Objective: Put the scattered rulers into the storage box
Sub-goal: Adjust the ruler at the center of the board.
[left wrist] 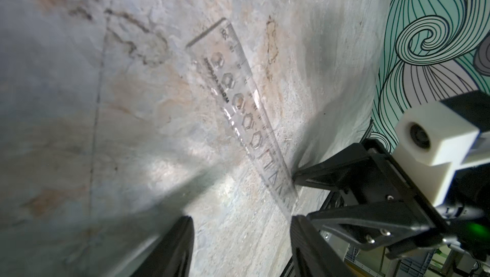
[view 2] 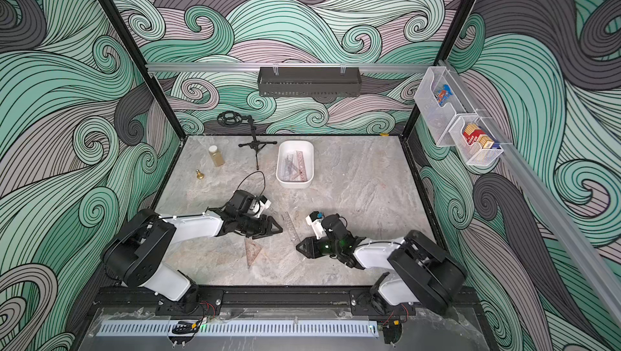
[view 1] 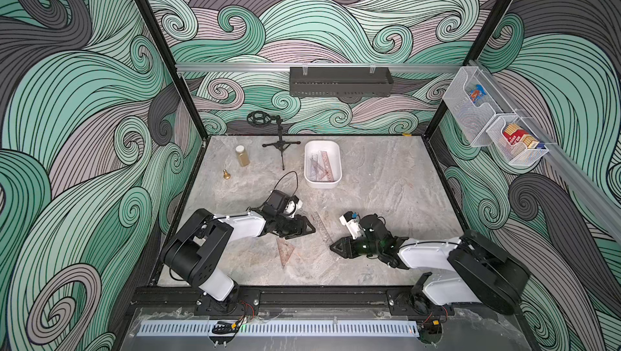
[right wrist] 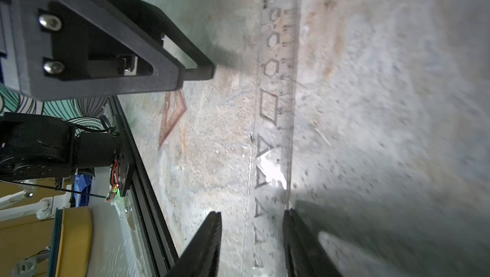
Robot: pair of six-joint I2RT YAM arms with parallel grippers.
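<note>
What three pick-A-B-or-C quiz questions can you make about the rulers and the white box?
1. The white box is: A empty; B holding rulers; C upside down.
2. The clear ruler lies: A in the box; B on the table; C under the box.
3. The triangle on the table is: A blue; B yellow; C pinkish-brown.
Answers: B, rulers show inside it; B, it lies flat on the grey top, away from the box; C, its rosy tint shows against the grey.
</note>
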